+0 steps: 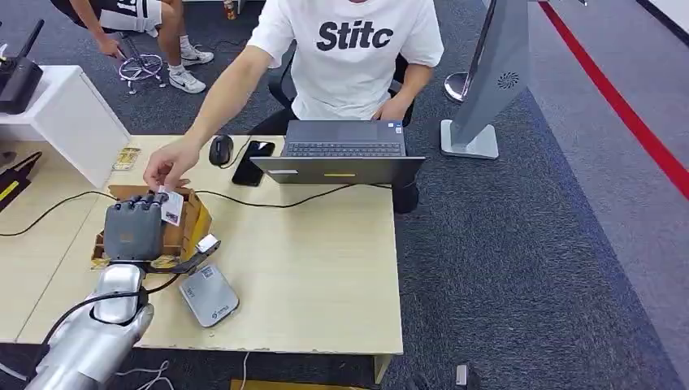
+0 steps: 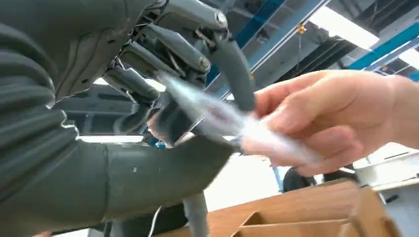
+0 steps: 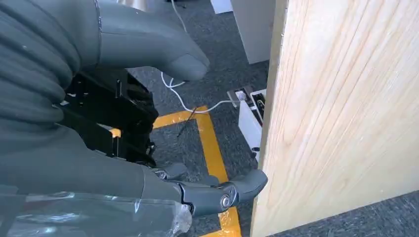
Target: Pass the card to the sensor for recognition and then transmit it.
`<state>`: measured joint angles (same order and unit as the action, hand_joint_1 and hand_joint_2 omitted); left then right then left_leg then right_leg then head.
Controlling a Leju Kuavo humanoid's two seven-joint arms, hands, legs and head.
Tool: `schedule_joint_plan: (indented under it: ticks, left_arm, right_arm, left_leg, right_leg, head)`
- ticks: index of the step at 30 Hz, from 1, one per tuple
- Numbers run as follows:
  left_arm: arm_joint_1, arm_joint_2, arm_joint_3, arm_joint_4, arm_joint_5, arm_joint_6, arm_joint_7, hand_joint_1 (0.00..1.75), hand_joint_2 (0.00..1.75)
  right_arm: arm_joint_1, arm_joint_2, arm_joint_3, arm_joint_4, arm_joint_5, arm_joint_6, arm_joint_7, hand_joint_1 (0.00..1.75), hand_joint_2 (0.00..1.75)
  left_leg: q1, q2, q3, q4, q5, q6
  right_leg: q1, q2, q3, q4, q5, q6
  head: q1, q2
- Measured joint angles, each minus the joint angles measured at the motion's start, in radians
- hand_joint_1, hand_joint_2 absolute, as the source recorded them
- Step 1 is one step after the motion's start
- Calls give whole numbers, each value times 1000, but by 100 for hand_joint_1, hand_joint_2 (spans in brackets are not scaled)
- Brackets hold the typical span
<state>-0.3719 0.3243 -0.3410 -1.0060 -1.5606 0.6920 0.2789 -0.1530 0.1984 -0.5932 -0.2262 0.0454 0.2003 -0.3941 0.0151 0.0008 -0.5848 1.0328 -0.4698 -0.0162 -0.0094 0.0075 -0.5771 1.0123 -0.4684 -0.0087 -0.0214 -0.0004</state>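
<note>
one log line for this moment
stage: handover | left hand: holds card | person's hand: also on card | right hand: empty, beside table

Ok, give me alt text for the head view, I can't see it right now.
The robot's left hand holds a card up over a wooden box while a person's hand pinches the card's top edge. On the table lie a grey sensor near the robot and a laptop by the person.

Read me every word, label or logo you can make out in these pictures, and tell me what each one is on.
"Stitc": on the person's white T-shirt; the laptop may hide more below.
Card between the left robot hand and the person's hand: print too small to read, blurred in the left wrist view.
Grey sensor on the table: small logo, unreadable.
Grey stand: round emblem, no legible words.
</note>
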Motion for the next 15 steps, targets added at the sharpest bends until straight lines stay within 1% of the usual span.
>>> schedule_joint_plan:
  ticks: [15]
  left_arm:
    - [20,12,27,-6,0,0,10,0,175]
  right_arm:
    - [1,0,-1,0,1,0,-2,0,175]
  left_leg:
    - [0,0,0,0,1,0]
  right_leg:
    - [0,-1,0,0,1,0]
  head:
    - [0,0]
